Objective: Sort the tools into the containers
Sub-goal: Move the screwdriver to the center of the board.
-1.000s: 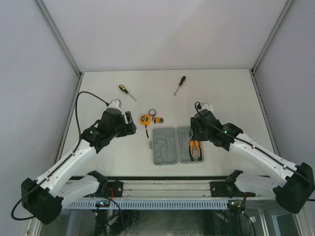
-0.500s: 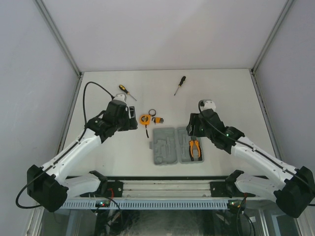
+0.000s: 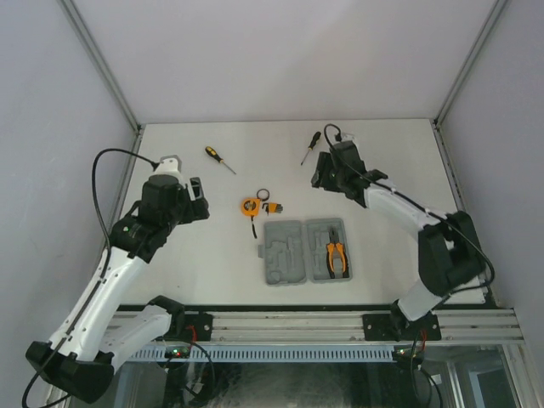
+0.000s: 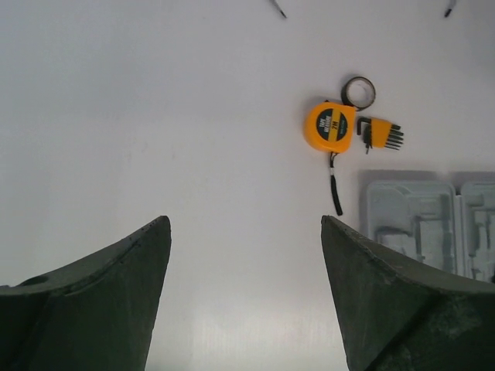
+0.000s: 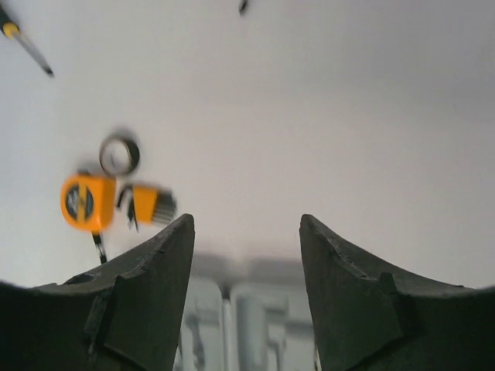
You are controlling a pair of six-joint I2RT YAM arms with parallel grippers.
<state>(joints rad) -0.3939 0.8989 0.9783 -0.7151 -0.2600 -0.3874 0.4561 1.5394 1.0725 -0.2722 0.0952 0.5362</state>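
Top view of the table [image 3: 399,149], with the open grey tool case [image 3: 285,255] taken as reference; its two halves lie flat side by side. The orange-handled pliers [image 3: 337,257] rest in a recess of the case's right half. Just beyond the case's left half, on the bare table, sit the round orange tape measure [image 3: 249,206], the small black-orange hex key set [image 3: 274,206] immediately to its right, and the black ring [image 3: 263,194] just behind the two. Farther behind the case, toward the back wall, lie two screwdrivers. The black-and-yellow screwdriver [image 3: 218,158] is behind and to the left of the case, and the darker screwdriver [image 3: 311,147] is almost straight behind it. The left end effector [image 3: 201,199] hangs well to the left of the case and somewhat behind it, level with the tape measure. In the left wrist view its fingers [image 4: 116,294] stand wide apart with only table between them. The right end effector [image 3: 317,172] hangs behind the case's right half, close to the darker screwdriver. The right wrist view is blurred, but it shows the fingers [image 5: 139,294] apart and nothing held.
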